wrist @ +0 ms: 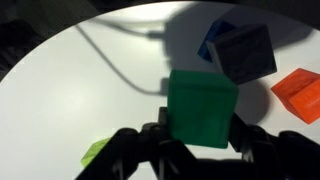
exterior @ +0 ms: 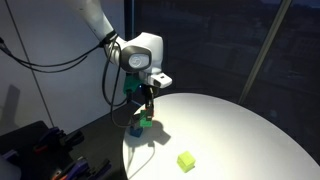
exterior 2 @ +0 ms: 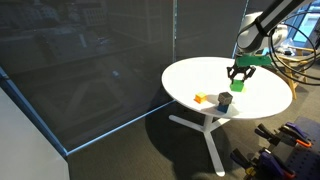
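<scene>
**A:** What's the worry here?

**B:** The claw (wrist: 200,138) is clamped on the green cube (wrist: 202,107), one finger on each side. The cube looks lifted clear of the round white surface (exterior: 240,130), and the dark blue cube (wrist: 240,50) is near it, just below. In the wrist view the fingers seem to grip only the lower part of the green cube. I'd judge that a jolt could twist it in the grip or let it slip out. It would then drop and bounce, maybe off the edge.

**A:** Anything else?

**B:** A low swing could clip the dark blue cube and shove it toward the orange block (wrist: 300,93) beside it.

**A:** And the count?

**B:** There are five blocks. One is the green cube, one the dark blue cube, one the black cube on top of it and one the orange block. The last is the yellow-green block (exterior: 186,160), which lies well apart from the others. There is one claw and one surface.
</scene>
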{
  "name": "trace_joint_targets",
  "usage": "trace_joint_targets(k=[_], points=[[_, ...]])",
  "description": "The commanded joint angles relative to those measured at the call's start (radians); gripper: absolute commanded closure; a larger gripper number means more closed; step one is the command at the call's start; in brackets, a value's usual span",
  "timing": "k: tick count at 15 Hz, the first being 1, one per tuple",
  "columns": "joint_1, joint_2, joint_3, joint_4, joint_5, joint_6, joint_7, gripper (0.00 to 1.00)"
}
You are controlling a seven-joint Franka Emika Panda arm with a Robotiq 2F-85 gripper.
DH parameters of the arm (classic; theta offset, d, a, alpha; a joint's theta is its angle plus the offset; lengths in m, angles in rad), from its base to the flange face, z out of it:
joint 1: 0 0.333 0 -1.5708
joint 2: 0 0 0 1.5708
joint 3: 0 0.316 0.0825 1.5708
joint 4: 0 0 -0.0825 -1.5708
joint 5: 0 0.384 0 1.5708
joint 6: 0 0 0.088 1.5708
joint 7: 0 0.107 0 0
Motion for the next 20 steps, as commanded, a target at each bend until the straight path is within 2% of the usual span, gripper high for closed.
trace_joint_targets(k=[1,2,15,16,20], points=[[-0.011,-0.001,0.010,0.002,-0.004,-0.002,0.003,0.69],[-0.011,-0.001,0.010,0.001,-0.004,-0.002,0.003,0.44],[-0.010,0.004,0.010,0.000,-0.004,-0.002,0.003,0.44],[-0.010,0.004,0.010,0.000,-0.004,-0.002,0.003,0.69],[-0.018,-0.007,0.009,0.003,0.003,-0.003,-0.006,0.69]])
